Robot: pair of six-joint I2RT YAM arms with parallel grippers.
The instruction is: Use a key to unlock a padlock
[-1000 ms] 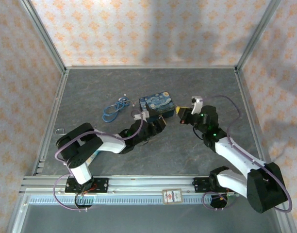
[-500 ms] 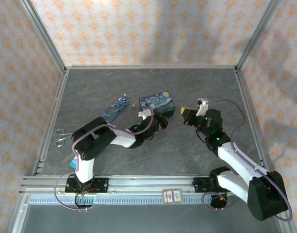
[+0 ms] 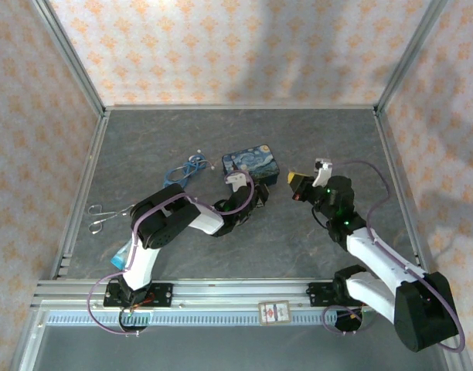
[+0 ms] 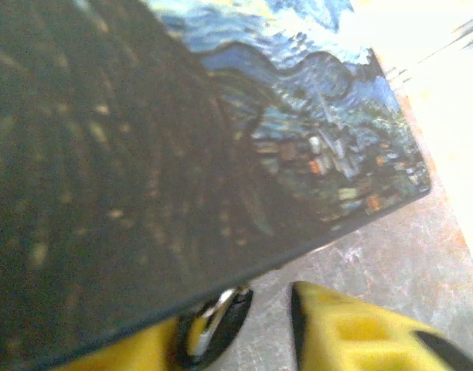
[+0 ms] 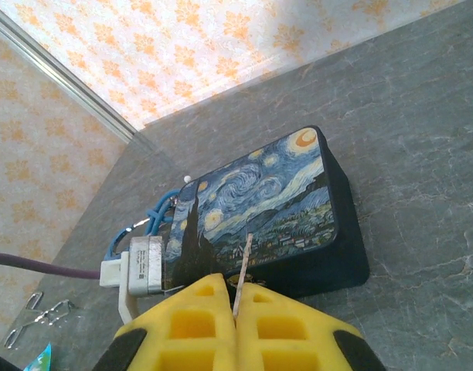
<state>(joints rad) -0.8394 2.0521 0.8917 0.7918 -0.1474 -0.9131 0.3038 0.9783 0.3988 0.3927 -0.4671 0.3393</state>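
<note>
The tin [image 3: 252, 164] sits mid-table. Against it the left gripper [image 4: 244, 337] is half-open, with the padlock [image 4: 217, 325] between its fingers (touching one, seemingly unclamped). The right gripper [image 5: 236, 309] pinches the key [image 5: 242, 270] tight; inserting and turning are still to do

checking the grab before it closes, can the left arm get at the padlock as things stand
Likely yes: the padlock lies between the left tool's fingers, by the tin's edge, with nothing in between.
</note>
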